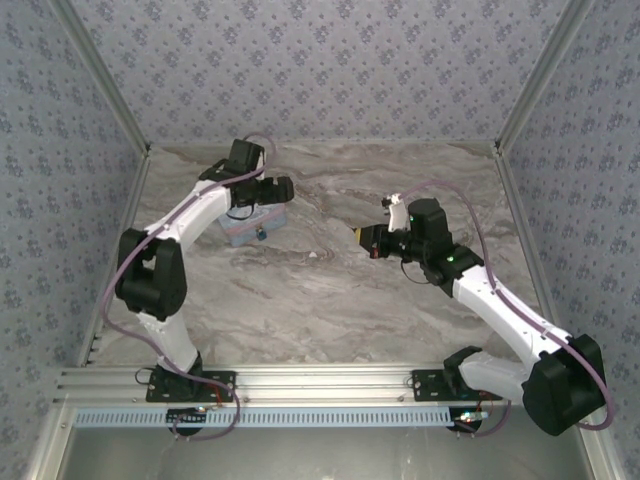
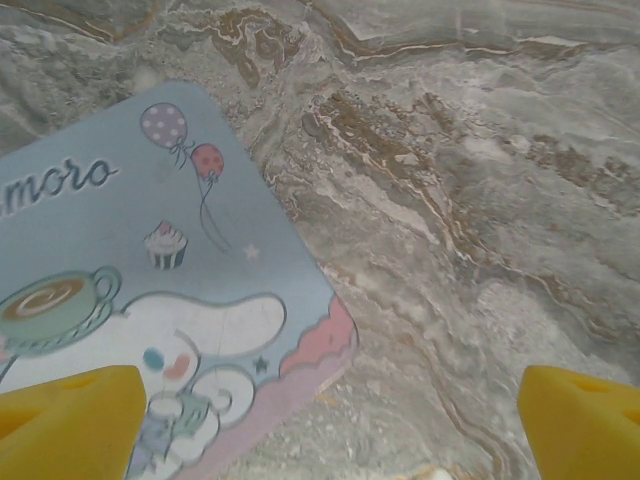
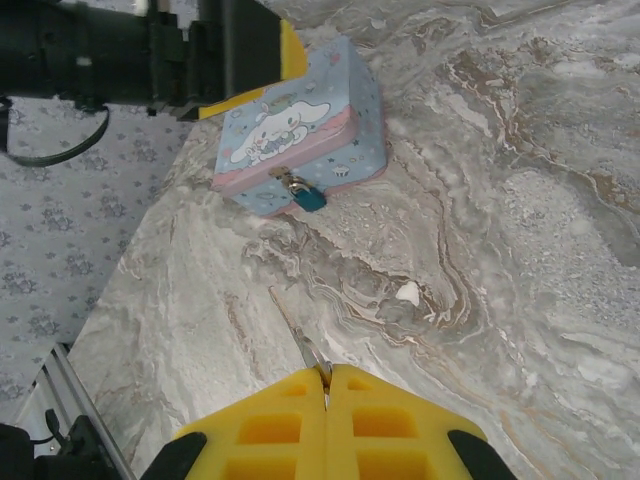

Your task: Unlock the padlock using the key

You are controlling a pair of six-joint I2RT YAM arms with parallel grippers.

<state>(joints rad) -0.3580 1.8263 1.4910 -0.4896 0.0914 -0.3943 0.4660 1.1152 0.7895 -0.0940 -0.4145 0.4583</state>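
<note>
The tiny teal padlock (image 3: 308, 198) hangs on the front latch of a pale blue cartoon-printed tin (image 3: 300, 130), which sits on the marble table at the back left. In the top view the padlock (image 1: 260, 233) is a small dark spot on the tin (image 1: 250, 232). My left gripper (image 1: 258, 205) hovers over the tin's lid (image 2: 150, 290), its yellow fingertips (image 2: 70, 420) wide apart with nothing between them. My right gripper (image 3: 325, 372) is shut on a thin silvery key (image 3: 300, 335). The key's blade points toward the padlock, well short of it.
A small white chip (image 3: 408, 292) lies on the marble between the key and the tin. Patterned walls close in the table at the left, right and back. An aluminium rail (image 1: 320, 385) with both arm bases runs along the near edge.
</note>
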